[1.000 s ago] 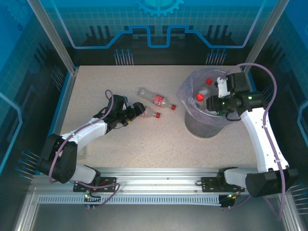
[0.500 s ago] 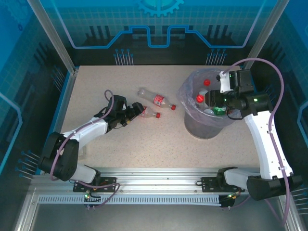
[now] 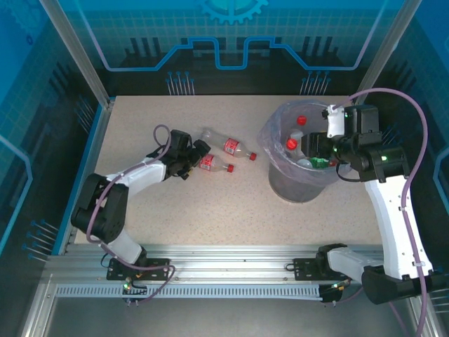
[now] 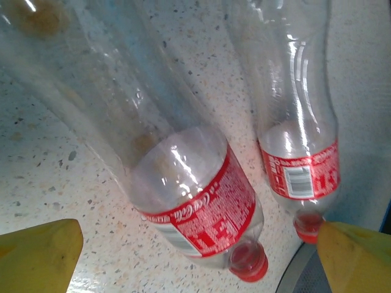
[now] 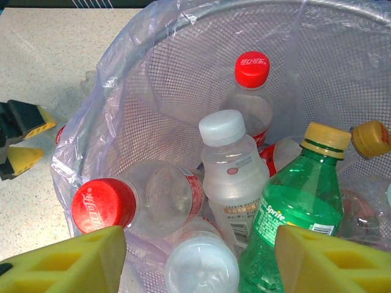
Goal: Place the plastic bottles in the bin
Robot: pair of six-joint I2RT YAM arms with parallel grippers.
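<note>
Right jaws just opened over the bin (image 3: 279, 181), green bottle (image 5: 299, 213) now inside. Left jaws spread wide, moved down astride nearer bottle (image 4: 195, 207); second bottle (image 3: 228, 146) beside it on desk (image 3: 210, 217), both still pending

The top external camera looks down from high behind the near edge, taking in the whole table (image 3: 210, 203). The left wrist camera sits close above two bottles (image 4: 195, 201) lying on it. The right wrist camera looks down into the bin (image 5: 183, 104) at close range, and the top view shows both spots.
</note>
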